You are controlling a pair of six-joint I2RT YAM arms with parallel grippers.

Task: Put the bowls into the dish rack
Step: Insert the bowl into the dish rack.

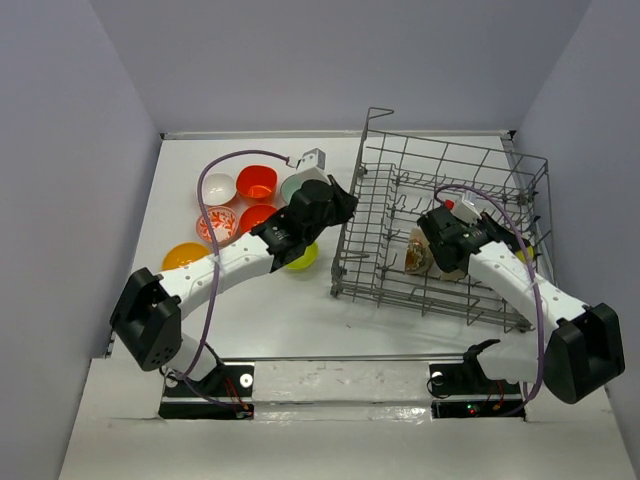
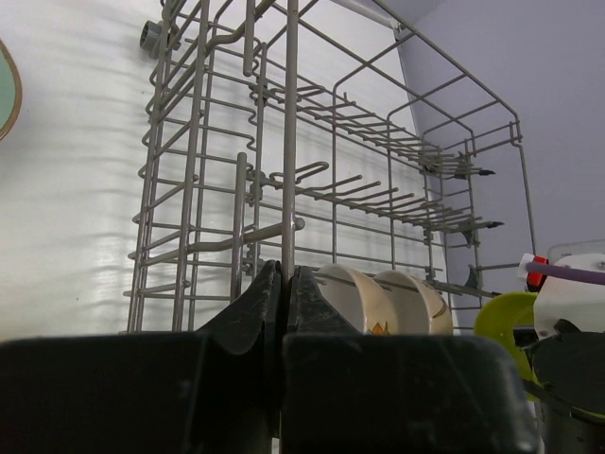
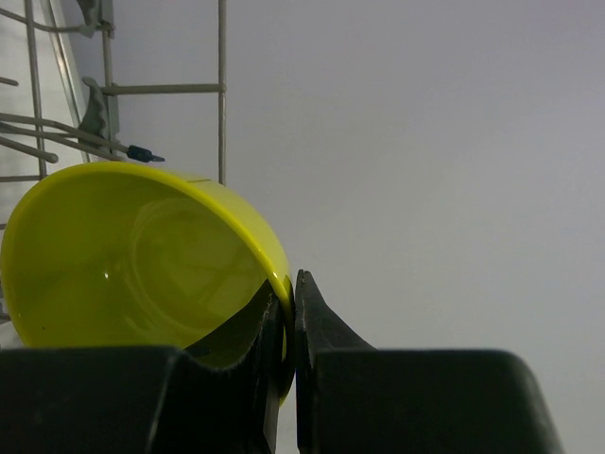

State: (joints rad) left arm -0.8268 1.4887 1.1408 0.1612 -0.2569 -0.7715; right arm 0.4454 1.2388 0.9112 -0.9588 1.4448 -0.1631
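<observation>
Your left hand (image 2: 284,274) is closed on the top wire (image 2: 290,142) of the dish rack (image 1: 362,215), at its left wall. The two fingers pinch this wire between them, with almost no gap.

Your right hand (image 3: 288,284) is inside the rack, at its right part. It is closed on the rim of a lime-yellow bowl (image 3: 142,265). One finger is inside the bowl and the other is outside, and the bowl is tipped on its side with the opening toward the wrist camera.

The rack stands on the right half of the counter (image 1: 280,310), turned a little askew to the counter edges. Two cream bowls (image 2: 354,293) with a small pattern stand on edge near its front, one just beside the other.

The other bowls are on the counter, left of the rack: a white bowl (image 1: 218,187), a red-orange bowl (image 1: 257,182), a pale teal bowl (image 1: 293,188), a patterned bowl (image 1: 217,225), a second red-orange bowl (image 1: 255,215) and an orange-yellow bowl (image 1: 185,258). A lime green bowl (image 1: 305,260) is partly hidden under your left arm.
</observation>
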